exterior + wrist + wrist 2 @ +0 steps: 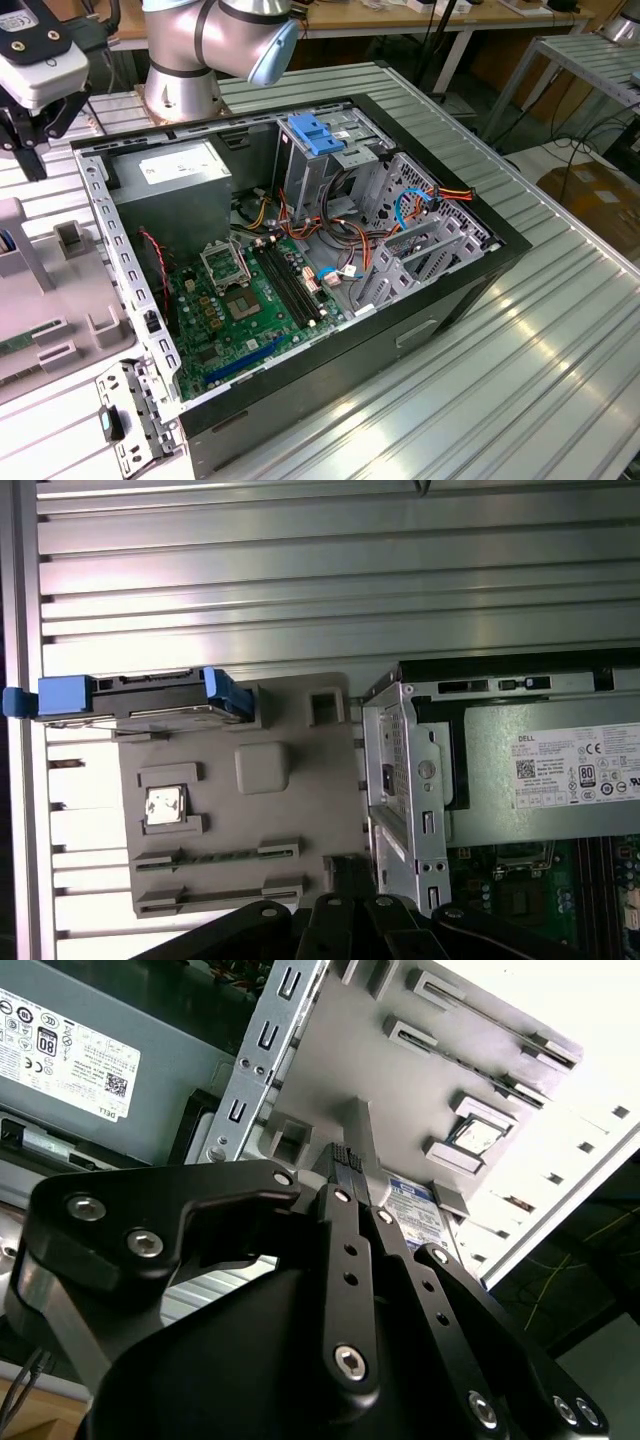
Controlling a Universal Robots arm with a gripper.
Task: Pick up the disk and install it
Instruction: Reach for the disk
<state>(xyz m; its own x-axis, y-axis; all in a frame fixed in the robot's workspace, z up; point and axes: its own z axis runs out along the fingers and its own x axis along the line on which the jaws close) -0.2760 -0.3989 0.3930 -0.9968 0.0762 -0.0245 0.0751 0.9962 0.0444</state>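
The disk [140, 696] stands on edge in the tray [300, 810]. My gripper [347, 1158] hangs above the tray, closed and empty.

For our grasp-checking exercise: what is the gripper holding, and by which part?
Nothing: the gripper is shut and empty, and the disk rests apart on the grey tray.

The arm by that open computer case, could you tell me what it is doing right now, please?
The arm is working beside the open case. Its end effector is shut and empty, and it hangs over a grey tray next to the case. The disk, in its blue carrier, stands on edge at one end of that tray, apart from the end effector. It has not yet been picked up.
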